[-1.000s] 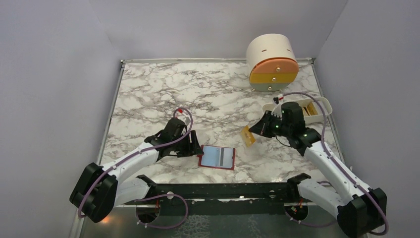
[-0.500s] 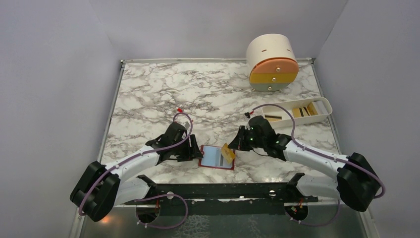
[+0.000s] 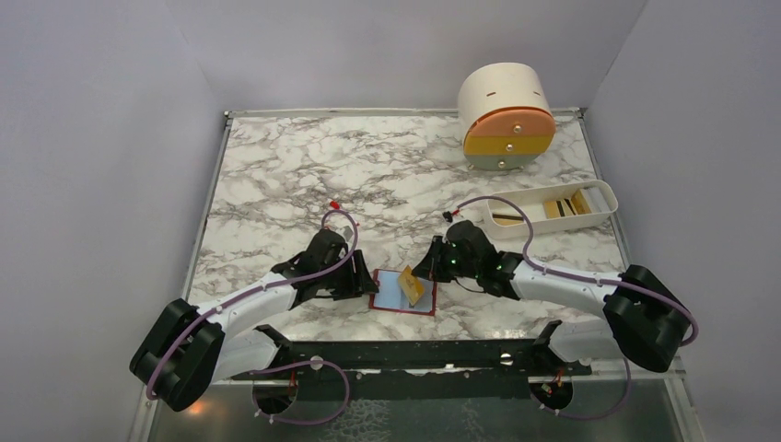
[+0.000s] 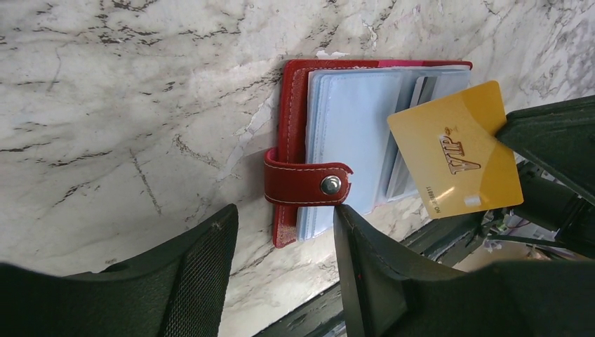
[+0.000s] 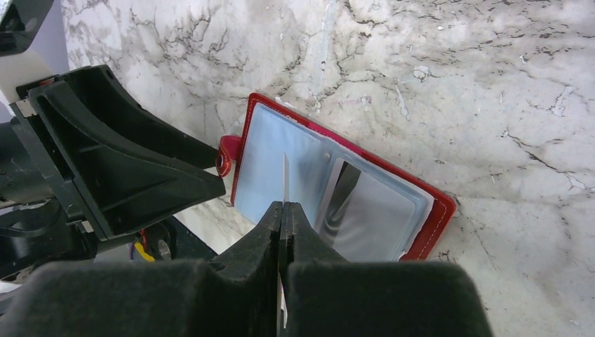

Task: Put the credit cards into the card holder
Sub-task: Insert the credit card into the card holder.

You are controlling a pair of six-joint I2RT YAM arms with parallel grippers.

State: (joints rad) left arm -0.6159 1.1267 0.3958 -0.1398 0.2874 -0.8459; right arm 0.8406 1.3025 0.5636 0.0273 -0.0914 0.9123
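The red card holder lies open on the marble near the front edge, clear sleeves up, with its snap strap on the left arm's side. My right gripper is shut on a yellow VIP credit card and holds it tilted just above the sleeves; the card shows flat in the left wrist view and edge-on in the right wrist view. My left gripper is open at the holder's strap edge, one finger by the stud. More cards lie in the white tray.
The white oblong tray stands at the right behind the right arm. The round cream drawer unit stands at the back right. The black frame bar runs along the front edge, close to the holder.
My right gripper has carried the yellow card left from beside the tray to just above the open holder and has lowered it. The left arm has hardly moved.
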